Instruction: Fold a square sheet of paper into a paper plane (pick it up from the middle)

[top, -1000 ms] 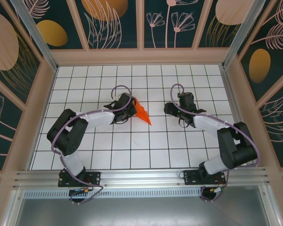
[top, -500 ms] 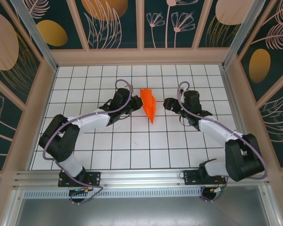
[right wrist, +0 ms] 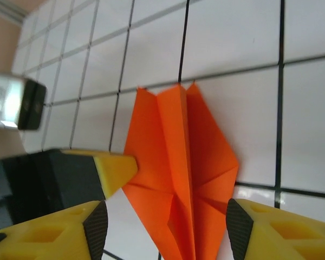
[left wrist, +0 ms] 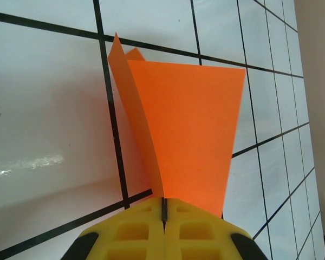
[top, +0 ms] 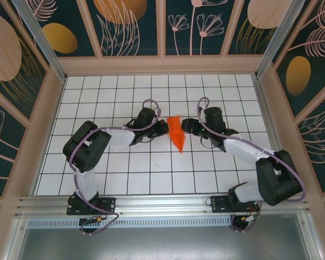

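The square sheet of paper is folded into a narrow orange paper plane (top: 177, 135), its point toward the near edge, held just above the white grid table. My left gripper (top: 163, 128) is shut on its left side; in the left wrist view the yellow jaws (left wrist: 164, 208) pinch the folded edge and the paper plane (left wrist: 189, 130) fans out ahead. My right gripper (top: 185, 125) is at the plane's right side. In the right wrist view it stands open (right wrist: 165, 230) with the paper plane (right wrist: 179, 162) between its fingers, and the left gripper's fingertip (right wrist: 116, 168) presses on the paper.
The white grid table (top: 151, 179) is boxed in by tan-framed dark floral walls (top: 43, 130) on the left, right and back. An aluminium rail (top: 162, 203) runs along the near edge beneath both arm bases. Open grid cells lie in front of the plane.
My left gripper has carried the plane right, toward the middle, and turned its point toward the near edge. My right gripper has moved left onto it, its jaws narrowing.
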Controlling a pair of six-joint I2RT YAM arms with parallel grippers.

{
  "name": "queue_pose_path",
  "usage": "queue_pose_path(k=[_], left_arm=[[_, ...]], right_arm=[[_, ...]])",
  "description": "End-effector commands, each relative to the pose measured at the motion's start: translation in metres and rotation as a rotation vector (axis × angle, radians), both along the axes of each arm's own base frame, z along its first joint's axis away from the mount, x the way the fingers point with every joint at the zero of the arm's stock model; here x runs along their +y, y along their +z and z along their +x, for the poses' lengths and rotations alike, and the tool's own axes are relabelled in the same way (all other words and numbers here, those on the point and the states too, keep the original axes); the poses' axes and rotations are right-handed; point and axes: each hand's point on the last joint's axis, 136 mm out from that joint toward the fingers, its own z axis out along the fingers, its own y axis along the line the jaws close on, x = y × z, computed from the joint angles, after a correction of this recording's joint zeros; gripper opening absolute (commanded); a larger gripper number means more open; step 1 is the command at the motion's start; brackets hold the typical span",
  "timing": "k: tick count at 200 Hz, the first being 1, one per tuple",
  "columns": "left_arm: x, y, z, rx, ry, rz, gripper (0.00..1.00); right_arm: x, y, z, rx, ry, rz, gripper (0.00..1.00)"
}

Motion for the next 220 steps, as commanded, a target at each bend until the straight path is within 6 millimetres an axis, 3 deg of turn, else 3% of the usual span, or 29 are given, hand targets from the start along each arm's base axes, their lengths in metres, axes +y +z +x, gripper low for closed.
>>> queue_pose_path(k=[1, 36, 72, 115, 220], left_arm=[[0.004, 0.001, 0.005, -0.021, 0.004, -0.027, 0.00], [0.021, -0.013, 0.005, 0.031, 0.061, -0.035, 0.00], [0.023, -0.018, 0.003, 0.048, 0.061, -0.038, 0.00], [0.023, -0.021, 0.003, 0.057, 0.059, -0.030, 0.00], [0.024, -0.025, 0.003, 0.072, 0.058, -0.019, 0.00]], right_arm=[[0.010, -0.016, -0.003, 0.042, 0.028, -0.070, 0.62], [0.019, -0.042, -0.006, 0.122, 0.038, -0.154, 0.63], [0.039, -0.043, -0.011, 0.124, 0.098, -0.169, 0.53], [0.047, -0.040, -0.013, 0.114, 0.123, -0.175, 0.46], [0.064, -0.058, -0.023, 0.155, 0.201, -0.204, 0.43]])
